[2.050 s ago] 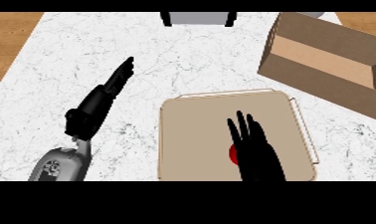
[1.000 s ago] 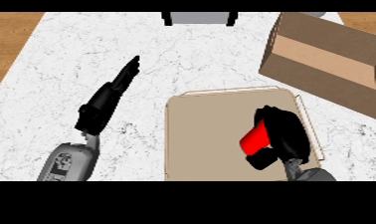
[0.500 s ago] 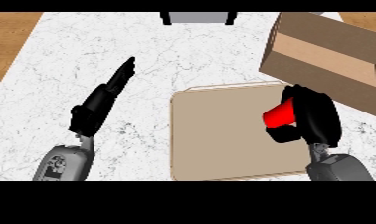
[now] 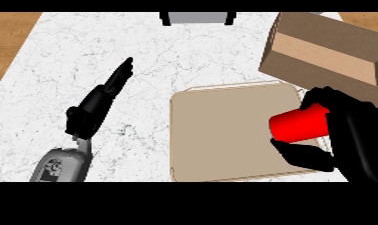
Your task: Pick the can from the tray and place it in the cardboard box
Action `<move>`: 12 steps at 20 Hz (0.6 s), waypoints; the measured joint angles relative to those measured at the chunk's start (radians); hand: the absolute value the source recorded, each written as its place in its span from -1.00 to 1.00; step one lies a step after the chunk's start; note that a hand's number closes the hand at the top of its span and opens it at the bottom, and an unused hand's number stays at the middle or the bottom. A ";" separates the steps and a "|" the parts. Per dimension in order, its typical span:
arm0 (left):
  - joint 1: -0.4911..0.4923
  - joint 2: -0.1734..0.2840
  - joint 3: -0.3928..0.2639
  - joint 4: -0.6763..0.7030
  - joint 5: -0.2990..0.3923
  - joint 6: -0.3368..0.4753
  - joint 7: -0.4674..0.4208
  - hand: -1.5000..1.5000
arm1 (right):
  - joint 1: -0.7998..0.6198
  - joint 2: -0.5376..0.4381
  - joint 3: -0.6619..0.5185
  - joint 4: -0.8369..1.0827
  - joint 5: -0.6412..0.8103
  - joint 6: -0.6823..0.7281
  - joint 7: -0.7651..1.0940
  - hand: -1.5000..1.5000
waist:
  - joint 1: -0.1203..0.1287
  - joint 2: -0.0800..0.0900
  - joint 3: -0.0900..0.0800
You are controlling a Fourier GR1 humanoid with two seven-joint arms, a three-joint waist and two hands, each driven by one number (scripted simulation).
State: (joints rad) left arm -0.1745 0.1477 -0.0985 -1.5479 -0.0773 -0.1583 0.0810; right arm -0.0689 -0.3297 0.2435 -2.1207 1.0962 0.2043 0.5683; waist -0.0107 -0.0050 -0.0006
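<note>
My right hand is curled round a red can and holds it above the right edge of the beige tray. The can lies tilted, its bottom end facing left. The cardboard box stands at the far right, just beyond the hand, with its brown side and top flap showing. At the left, my left hand rests open over the marble counter, fingers straight and pointing away.
A grey and black appliance sits at the counter's far edge, in the middle. Wooden floor shows past the counter's left edge. The white marble counter spreads between the left hand and the tray.
My right hand closed on the can, lifted it from the tray and carried it right, toward the box. The left hand has stayed in place.
</note>
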 measured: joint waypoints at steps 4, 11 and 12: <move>-0.008 -0.018 -0.014 -0.012 -0.016 0.010 0.017 0.00 | -0.051 0.029 -0.037 -0.140 -0.013 0.081 0.089 1.00 | 0.004 0.001 0.000; -0.021 -0.026 -0.002 0.003 -0.021 0.000 0.014 0.00 | -0.208 0.054 -0.178 -0.139 -0.065 0.171 0.172 1.00 | 0.011 0.004 0.000; -0.014 -0.026 -0.002 0.004 -0.026 -0.001 0.006 0.00 | -0.213 0.048 -0.206 -0.123 -0.072 0.164 0.159 1.00 | 0.011 0.004 0.000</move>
State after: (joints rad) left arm -0.1886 0.1218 -0.1006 -1.5437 -0.1032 -0.1591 0.0866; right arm -0.2818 -0.2812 0.0379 -2.2440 1.0239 0.3688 0.7275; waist 0.0001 -0.0009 -0.0005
